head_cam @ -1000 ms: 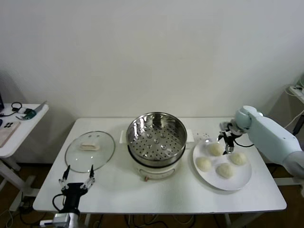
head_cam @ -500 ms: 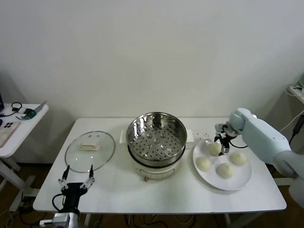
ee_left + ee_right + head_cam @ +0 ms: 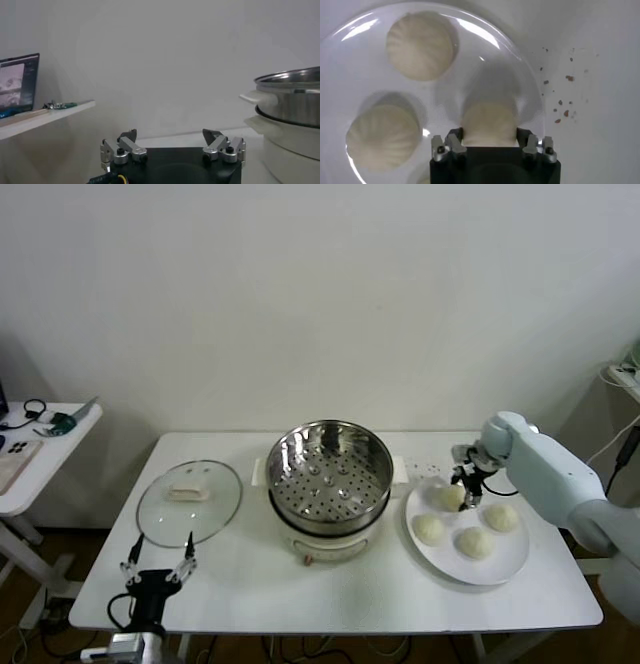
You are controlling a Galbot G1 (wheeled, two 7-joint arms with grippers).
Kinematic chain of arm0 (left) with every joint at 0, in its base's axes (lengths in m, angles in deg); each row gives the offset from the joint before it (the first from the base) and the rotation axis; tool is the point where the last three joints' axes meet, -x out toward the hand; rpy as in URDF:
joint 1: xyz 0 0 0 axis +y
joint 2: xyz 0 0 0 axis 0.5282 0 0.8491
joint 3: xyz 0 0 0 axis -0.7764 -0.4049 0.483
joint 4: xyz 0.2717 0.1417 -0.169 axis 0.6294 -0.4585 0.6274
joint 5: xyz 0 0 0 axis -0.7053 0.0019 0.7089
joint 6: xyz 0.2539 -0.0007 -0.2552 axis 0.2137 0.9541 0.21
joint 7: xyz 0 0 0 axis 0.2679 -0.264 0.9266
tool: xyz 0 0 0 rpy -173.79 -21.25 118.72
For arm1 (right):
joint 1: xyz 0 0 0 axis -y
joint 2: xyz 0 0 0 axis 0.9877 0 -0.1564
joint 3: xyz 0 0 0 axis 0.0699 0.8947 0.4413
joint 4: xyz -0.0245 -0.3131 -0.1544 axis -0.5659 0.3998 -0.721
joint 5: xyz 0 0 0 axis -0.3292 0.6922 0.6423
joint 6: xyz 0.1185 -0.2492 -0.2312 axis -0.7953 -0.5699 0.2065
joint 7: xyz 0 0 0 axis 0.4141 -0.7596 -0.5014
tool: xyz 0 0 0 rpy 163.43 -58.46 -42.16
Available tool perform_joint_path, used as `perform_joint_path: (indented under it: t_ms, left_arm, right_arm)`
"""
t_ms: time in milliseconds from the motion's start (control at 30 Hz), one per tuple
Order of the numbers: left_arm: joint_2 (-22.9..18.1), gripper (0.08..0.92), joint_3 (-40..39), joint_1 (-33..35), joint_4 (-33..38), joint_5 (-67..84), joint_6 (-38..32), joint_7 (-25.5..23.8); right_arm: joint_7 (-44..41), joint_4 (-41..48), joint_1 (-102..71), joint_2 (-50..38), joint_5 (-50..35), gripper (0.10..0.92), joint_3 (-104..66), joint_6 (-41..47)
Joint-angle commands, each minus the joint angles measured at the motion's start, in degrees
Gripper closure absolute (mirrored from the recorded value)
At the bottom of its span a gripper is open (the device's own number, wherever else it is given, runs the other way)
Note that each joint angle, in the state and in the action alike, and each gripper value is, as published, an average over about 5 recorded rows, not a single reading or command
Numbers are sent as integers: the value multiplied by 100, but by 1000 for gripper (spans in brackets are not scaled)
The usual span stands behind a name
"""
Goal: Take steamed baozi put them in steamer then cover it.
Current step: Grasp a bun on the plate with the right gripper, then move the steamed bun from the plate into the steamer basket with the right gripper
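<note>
Since a second ago, right gripper has shifted left along the white plate at frame right, now closing on the rear-left baozi. Steamer sits centre, empty. Left gripper, lower left, hovers with fingers spread.

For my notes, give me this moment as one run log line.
right gripper: closing on baozi on plate | left gripper: open, idle near lid | steamer: empty, uncovered
</note>
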Motion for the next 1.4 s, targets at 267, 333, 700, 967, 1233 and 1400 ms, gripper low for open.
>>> perform_joint_path:
  t_ms: [267,333,700,967,1233,1400]
  left_arm:
    - [10,177,7,35,43,32,34,-19]
    - [15,177,11,52,51,36,36,-19]
    - [49,177,4,65,76,60,148,33]
    - [73,177,-93,70,84,27,186,17]
    - [129,177,-106,146,165,-3,235,-99]
    - [195,177,-90,183,207,-9,249,-98]
  right_arm:
    - [-61,-550,531,-249,-444,372,564,-64]
    - [-99,-821,829,-380,-658,372,900,-101]
    - [-267,-2151,3413,-431,-2112,352,3140,-531]
    - [-430,-2301,4364,535,-2382,342,3785,-1018]
    - [-469,-2112,4117,1719,-1990,330,3767,-1521]
    - [-546,-1732,3559,2280,-1299,330,3451,-1955]
